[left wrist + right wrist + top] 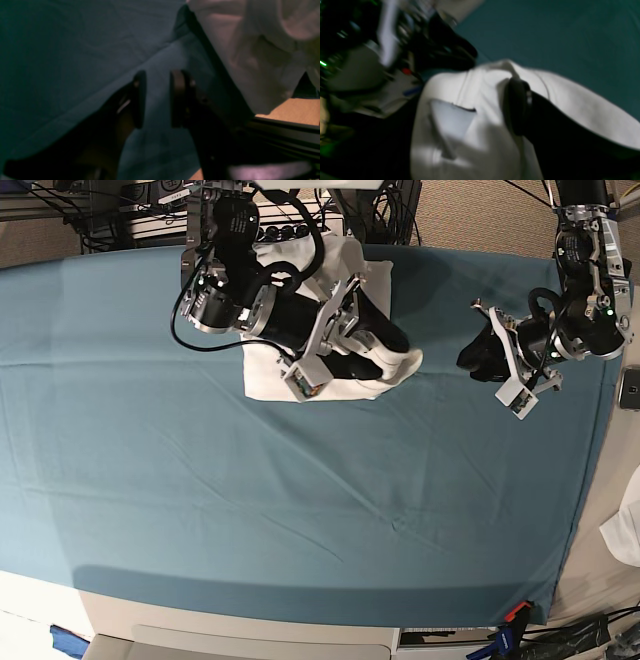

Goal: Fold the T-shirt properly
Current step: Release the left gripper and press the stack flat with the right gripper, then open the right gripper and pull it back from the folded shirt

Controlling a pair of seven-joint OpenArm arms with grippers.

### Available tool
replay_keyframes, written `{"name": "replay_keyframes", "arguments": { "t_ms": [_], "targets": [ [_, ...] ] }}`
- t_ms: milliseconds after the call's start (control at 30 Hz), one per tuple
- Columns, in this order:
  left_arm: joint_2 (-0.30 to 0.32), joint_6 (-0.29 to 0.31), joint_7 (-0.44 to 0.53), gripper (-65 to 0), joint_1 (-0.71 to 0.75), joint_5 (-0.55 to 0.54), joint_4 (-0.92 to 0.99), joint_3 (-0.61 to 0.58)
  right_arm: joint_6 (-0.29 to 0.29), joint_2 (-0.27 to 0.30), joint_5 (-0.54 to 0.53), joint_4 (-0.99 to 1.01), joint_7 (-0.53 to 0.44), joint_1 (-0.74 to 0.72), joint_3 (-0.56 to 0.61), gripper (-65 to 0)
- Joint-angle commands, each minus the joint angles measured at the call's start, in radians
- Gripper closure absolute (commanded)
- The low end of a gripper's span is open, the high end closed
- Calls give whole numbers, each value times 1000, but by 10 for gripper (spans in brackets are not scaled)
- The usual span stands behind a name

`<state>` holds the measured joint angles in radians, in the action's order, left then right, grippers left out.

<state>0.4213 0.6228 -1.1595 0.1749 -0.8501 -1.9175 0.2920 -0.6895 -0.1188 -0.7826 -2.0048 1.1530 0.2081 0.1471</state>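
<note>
A: Where is the plain white cotton T-shirt (265,370) now?

B: Bunched in a compact bundle on the large teal cloth (300,500) covering the table, toward the far edge, under the right arm. It looks part-folded rather than neat: layers overlap, one rounded lobe sticks out toward the middle, and the edges are uneven.

A: And the grippers?

B: The right gripper (492,107) sits over the shirt. Only one dark finger (517,107) shows against the fabric, so I cannot tell whether it pinches anything. The left gripper (158,98) hangs over bare teal cloth, well apart from the shirt, jaws parted with nothing between them.

A: So what is left?

B: I judge the main folds are made; squaring the bundle and flattening that lobe remain.
</note>
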Motion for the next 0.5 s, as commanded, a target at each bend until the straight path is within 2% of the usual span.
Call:
{"name": "replay_keyframes", "arguments": {
  "t_ms": [0,167,367,467],
  "targets": [
    [11,3,15,-179,-6,-18,-16,7,-9,-6,-62,-17,-15,-12,5,-350],
    [11,3,15,-179,-6,-18,-16,7,-9,-6,-83,-17,17,-12,5,-350],
    [11,4,15,-179,-2,-14,-16,7,-9,-6,88,-17,21,-11,5,-377],
    [11,3,16,-179,4,-14,-15,7,-9,-6,56,-17,-28,-12,5,-378]
  ]
}}
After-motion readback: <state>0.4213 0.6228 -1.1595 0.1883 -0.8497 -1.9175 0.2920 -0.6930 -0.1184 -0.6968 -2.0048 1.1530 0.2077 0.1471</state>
